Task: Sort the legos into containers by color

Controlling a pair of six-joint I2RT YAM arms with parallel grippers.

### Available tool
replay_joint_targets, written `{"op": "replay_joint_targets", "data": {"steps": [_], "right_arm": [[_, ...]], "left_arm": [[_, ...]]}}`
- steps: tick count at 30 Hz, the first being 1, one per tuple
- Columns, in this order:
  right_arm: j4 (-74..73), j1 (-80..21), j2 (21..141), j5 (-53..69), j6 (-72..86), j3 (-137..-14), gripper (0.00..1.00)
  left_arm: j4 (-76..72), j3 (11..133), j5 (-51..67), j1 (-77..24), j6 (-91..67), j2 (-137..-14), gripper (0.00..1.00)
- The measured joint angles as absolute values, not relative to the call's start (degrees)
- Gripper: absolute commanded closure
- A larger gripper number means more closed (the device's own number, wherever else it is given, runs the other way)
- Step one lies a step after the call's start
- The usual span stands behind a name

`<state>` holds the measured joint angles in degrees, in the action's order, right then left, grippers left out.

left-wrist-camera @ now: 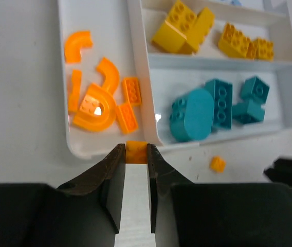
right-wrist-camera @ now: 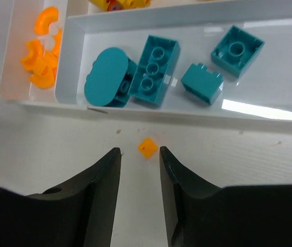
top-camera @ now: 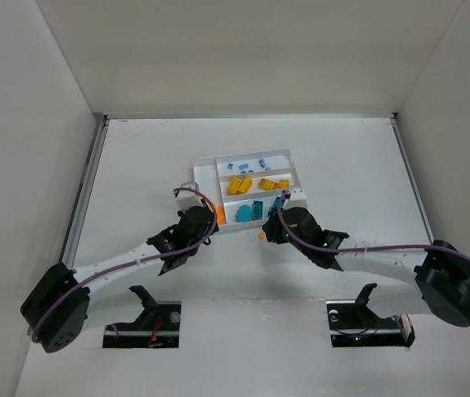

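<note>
The white table [top-camera: 136, 165] bears the white tray [top-camera: 251, 154], which lies at 12 o'clock from both arms. The left gripper [left-wrist-camera: 135, 149] pinches a small orange brick [left-wrist-camera: 137, 153] at the tray's near wall, and the right gripper [right-wrist-camera: 139, 150] stands narrowly parted and empty. Light blue legos [top-camera: 261, 164] fill the 12 o'clock section, yellow legos [top-camera: 239, 185] the middle, teal legos [left-wrist-camera: 192, 116] the 6 o'clock one and orange curved pieces [left-wrist-camera: 107, 73] the 9 o'clock side section. A tiny orange piece [right-wrist-camera: 147, 147] lies on the table at the mouth of the right gripper.

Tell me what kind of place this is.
Probably a robot lab test cell: plain white walls box in a table, two arms are mounted at its near edge, and a white tray holds legos.
</note>
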<state>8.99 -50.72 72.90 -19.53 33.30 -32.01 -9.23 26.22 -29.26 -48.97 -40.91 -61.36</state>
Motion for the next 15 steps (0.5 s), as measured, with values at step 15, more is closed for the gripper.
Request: {"op": "replay_joint_targets", "data": {"steps": [15], "right_arm": [[7.7,-54.0,82.1,-19.4,35.0,-32.0,0.48]], "left_arm": [[-19.1,36.8,-22.6,-36.9,-38.5,-85.8,0.62]]}}
